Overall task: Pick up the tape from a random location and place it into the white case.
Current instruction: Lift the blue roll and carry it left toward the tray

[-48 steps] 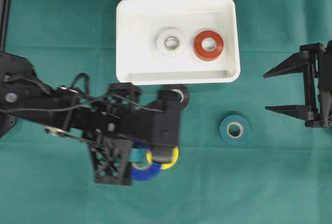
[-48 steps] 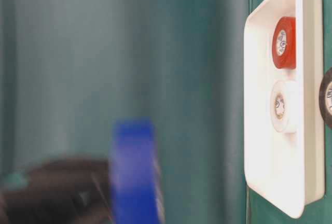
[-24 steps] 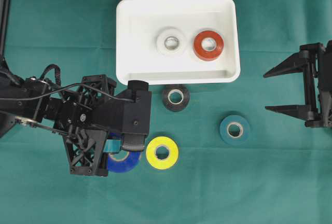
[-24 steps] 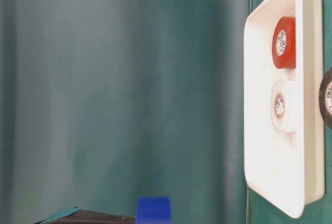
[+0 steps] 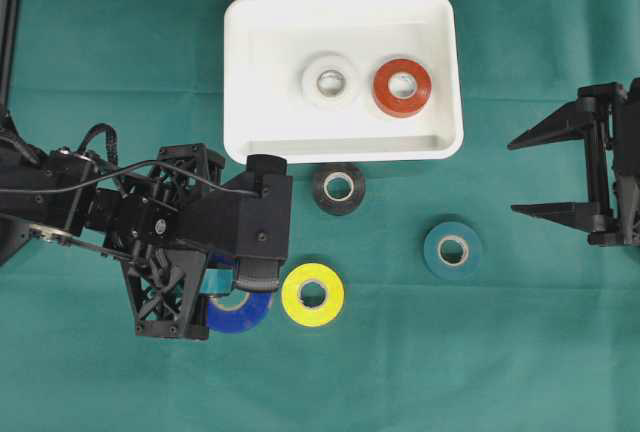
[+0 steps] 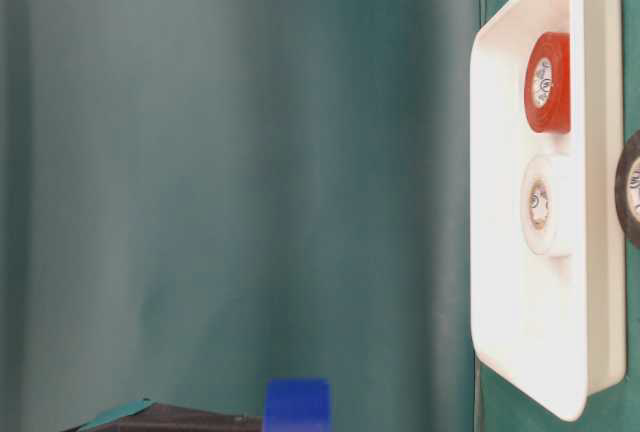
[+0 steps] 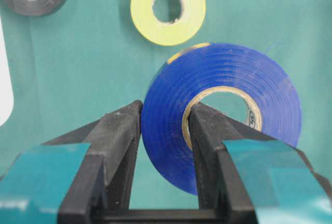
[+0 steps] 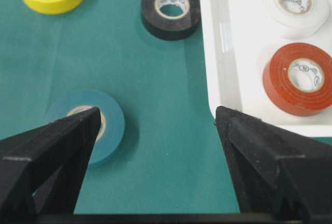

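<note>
Our left hand (image 7: 161,125) is clenched on the blue tape (image 7: 228,105): one finger presses the roll's outer face and the other sits inside its core, so the roll is held roughly level between them. In the overhead view it hangs under that hand, just beside the yellow tape (image 5: 312,295) lying flat on the green worktop (image 5: 500,352). The white case (image 5: 440,72) sits well apart from the blue roll and holds a white tape (image 5: 330,81) and a red tape (image 5: 402,87) side by side. A black tape (image 5: 338,188) lies just outside its rim, a teal tape (image 5: 452,249) farther right. Our right hand (image 5: 545,174) rests released, fingers spread wide, holding nothing.
</note>
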Controlling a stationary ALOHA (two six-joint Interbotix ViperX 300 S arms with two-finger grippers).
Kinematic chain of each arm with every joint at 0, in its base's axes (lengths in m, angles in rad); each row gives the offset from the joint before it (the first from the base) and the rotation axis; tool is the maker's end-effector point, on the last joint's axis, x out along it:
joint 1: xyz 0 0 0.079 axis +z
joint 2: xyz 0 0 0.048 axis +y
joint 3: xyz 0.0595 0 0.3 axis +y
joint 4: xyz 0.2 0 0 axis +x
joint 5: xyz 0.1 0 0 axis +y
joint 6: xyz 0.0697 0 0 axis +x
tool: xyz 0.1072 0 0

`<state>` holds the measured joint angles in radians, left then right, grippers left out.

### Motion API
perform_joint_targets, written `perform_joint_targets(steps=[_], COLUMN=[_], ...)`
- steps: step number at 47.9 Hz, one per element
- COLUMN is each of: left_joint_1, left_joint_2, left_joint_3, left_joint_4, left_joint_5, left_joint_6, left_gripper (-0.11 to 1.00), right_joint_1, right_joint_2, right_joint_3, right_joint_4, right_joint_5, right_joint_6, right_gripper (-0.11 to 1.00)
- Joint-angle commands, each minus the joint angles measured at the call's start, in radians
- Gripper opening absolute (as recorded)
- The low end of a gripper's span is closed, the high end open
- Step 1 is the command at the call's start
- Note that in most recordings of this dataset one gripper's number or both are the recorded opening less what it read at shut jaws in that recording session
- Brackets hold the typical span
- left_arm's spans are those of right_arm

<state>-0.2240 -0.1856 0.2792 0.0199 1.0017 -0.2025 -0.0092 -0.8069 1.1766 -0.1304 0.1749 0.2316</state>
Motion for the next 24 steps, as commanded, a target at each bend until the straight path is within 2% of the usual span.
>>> perform_joint_targets(steps=[1, 10, 24], left_joint_1=[0.005, 0.064, 0.259], left_joint_2=[-0.025, -0.023, -0.018], left_joint_3=[-0.015, -0.015, -0.026], left_joint_4=[0.003, 0.003, 0.003], left_joint_5=[-0.006, -0.020, -0.067], left_joint_6=[-0.002, 0.002, 0.006], left_gripper=[0.23, 0.23, 0.23], right_joint_1=[-0.002, -0.002, -0.002], right_joint_2=[0.003, 0.003, 0.003], right_joint_3=[-0.026, -0.026, -0.025], right_joint_4=[-0.002, -0.002, -0.002], right_joint_5=[-0.005, -0.003, 0.002], right_joint_6=[-0.002, -0.006, -0.014], right_gripper=[0.87, 0.87, 0.87])
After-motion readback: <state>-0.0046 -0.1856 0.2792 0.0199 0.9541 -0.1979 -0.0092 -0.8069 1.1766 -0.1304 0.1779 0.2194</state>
